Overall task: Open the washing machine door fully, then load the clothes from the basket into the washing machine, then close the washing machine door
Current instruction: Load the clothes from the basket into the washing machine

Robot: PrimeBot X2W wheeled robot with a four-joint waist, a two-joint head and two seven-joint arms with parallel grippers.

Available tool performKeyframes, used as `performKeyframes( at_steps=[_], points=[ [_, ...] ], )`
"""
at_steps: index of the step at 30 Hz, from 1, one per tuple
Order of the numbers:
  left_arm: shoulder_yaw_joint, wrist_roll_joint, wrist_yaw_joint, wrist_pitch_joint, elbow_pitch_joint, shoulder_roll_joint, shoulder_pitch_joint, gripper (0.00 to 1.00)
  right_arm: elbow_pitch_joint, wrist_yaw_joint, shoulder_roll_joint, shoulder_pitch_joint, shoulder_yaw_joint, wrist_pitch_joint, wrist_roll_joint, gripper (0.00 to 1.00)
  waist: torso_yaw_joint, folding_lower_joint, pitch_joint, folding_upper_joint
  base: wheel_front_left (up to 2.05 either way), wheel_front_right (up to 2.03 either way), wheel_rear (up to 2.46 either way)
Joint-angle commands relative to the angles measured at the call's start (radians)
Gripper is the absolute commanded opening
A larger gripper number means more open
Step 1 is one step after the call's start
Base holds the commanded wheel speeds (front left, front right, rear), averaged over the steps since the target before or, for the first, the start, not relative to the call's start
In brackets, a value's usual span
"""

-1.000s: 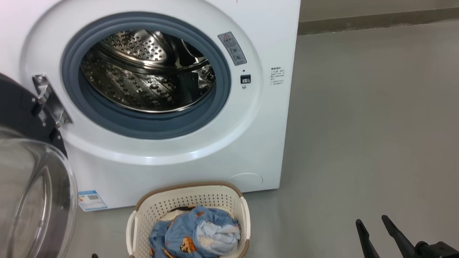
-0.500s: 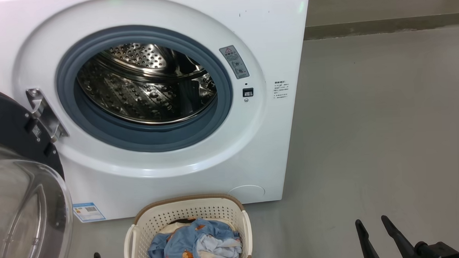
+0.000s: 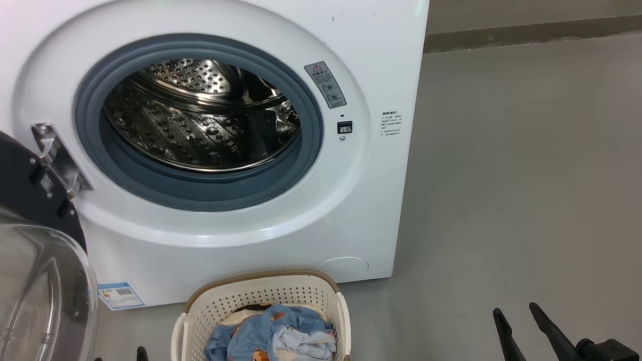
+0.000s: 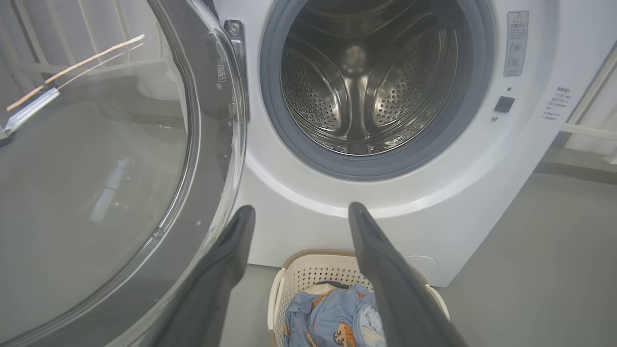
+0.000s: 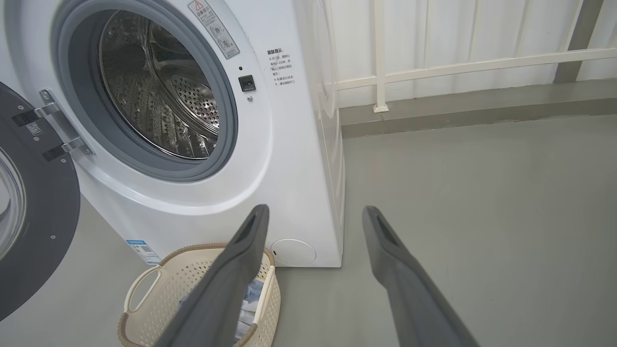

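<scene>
Clothes [image 3: 273,342], a blue bundle printed with brown bears with a paler piece on top, are lying heaped in the basket [image 3: 250,300]. The basket is sitting on the smooth grey floor [image 3: 514,195], just in front of the washing machine [image 3: 248,247] and below its round opening. To the right of the machine the floor is running back to a darker kerb [image 3: 535,31], and in the right wrist view a white railing [image 5: 434,67] is standing above that kerb. The washing machine door [image 3: 25,276] is hanging swung wide to the left on its metal hinge [image 3: 58,157], with its bulging glass reaching down close to the floor, beside the basket but apart from it. The grey gasket [image 3: 204,190] and the perforated steel drum [image 3: 201,126] are showing through the opening, and a small blue label [image 3: 120,296] is sitting at the machine's lower left corner. The left tool [image 3: 118,358] is hovering low between the door glass and the basket, its fingers spread apart and gripping nothing, with the door just beside it on its left. The right tool [image 3: 515,308] is hovering over the floor well to the right of the basket, its fingers likewise apart and holding nothing.
</scene>
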Motion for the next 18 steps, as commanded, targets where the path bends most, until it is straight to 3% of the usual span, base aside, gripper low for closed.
performKeyframes(
  at_steps=[1,7,18],
  points=[
    [0.024,0.009,-0.005,-0.006,-0.033,0.008,-0.031,1.00,-0.022,0.002,-0.008,-0.034,0.030,-0.012,-0.003,1.00,-0.009,0.0000,0.008,0.0000,0.00,0.00,0.00],
    [-0.008,0.011,-0.014,-0.006,-0.014,0.008,-0.047,1.00,-0.018,0.002,0.002,-0.043,0.036,-0.012,-0.001,1.00,-0.045,0.0000,0.033,0.0000,0.00,0.00,0.00],
    [-0.082,0.022,-0.060,-0.005,0.184,0.018,-0.190,1.00,-0.035,0.002,0.030,-0.086,0.054,-0.012,-0.010,1.00,-0.135,0.0000,0.163,0.0000,0.00,0.00,0.00]
  ],
)
